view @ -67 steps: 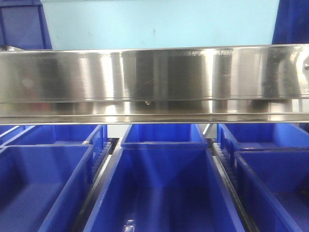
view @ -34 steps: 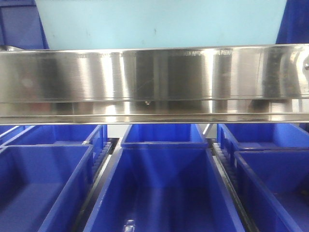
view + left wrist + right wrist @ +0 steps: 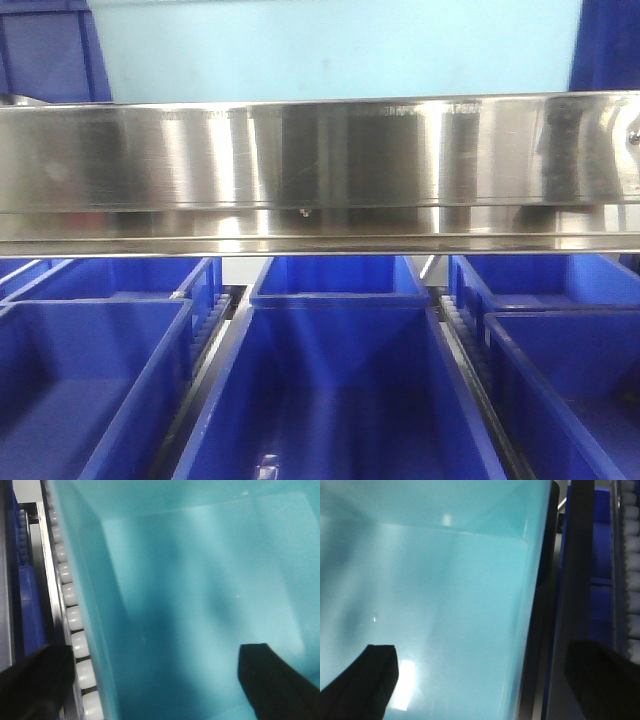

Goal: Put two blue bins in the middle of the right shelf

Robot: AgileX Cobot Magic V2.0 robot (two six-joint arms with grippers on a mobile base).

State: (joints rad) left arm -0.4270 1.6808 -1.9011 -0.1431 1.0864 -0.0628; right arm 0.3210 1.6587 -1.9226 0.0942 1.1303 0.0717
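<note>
Before me, the upper bin (image 3: 330,45) sits above the shelf rail (image 3: 320,170); below, the middle bin (image 3: 330,400) lies between the left bin (image 3: 80,390) and the right bin (image 3: 570,390).

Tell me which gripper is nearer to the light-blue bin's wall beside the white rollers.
Left. The left gripper straddles that wall, one finger each side; the right gripper straddles another wall, beside a dark rail.

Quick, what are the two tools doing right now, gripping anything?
Left tool: open, straddling a wall of the pale blue bin.
Right tool: open, also straddling a wall of that bin.
</note>
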